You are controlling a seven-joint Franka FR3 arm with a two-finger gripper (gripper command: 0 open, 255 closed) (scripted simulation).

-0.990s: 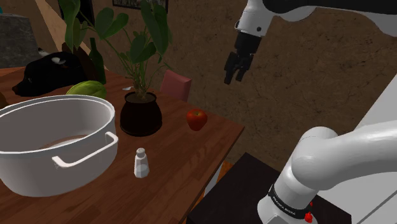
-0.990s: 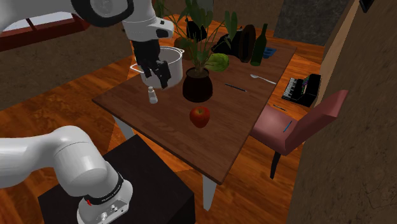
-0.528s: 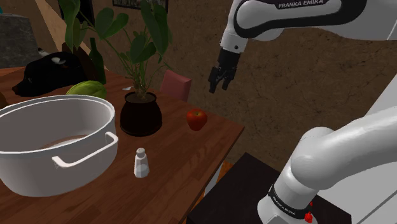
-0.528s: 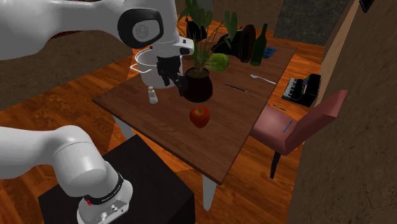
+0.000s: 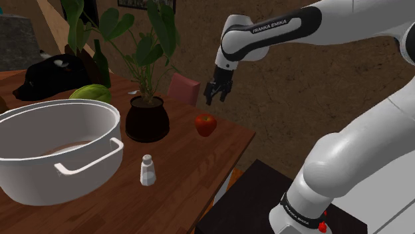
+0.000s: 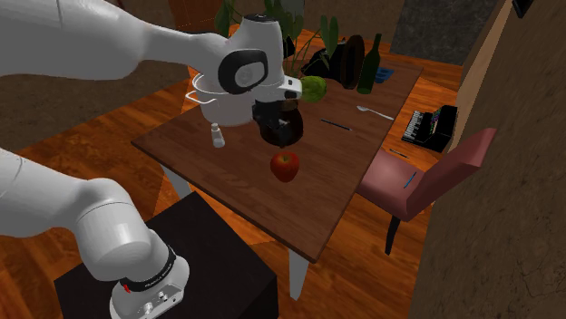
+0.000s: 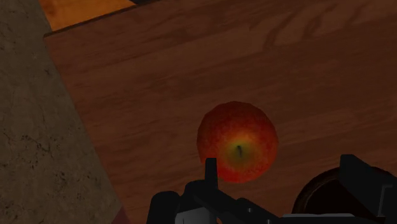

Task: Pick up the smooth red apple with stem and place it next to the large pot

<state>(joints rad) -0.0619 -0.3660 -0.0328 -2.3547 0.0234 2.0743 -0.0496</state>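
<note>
Red with a yellow-green blush, the apple (image 5: 205, 123) lay on the wooden table (image 5: 199, 166) near its edge in the shoulder view. It was just beside the dark plant pot (image 5: 146, 119) and well apart from the large white pot (image 5: 40, 179), which the picture's left edge cut off. A white shaker (image 5: 147, 169) stood near that pot's handle. The gripper (image 5: 214, 100) hung above the apple without touching it. Its black fingers were hard to separate against the brown wall, though they seemed parted.

From the second exterior view, the arm's white body hid part of the large pot (image 6: 227, 111). The gripper (image 6: 283, 127) covered most of the plant pot (image 6: 270, 138). The apple (image 6: 286, 165) sat uncovered on the table (image 6: 345, 172).

Through the wrist view, the gripper (image 7: 283, 167) showed its two fingers standing wide apart. One fingertip (image 7: 210, 170) covered a bit of the apple's (image 7: 237, 141) edge. The stem was a small dark mark in the hollow. Beside the other finger, the plant pot's rim (image 7: 324, 197) was cut off.
</note>
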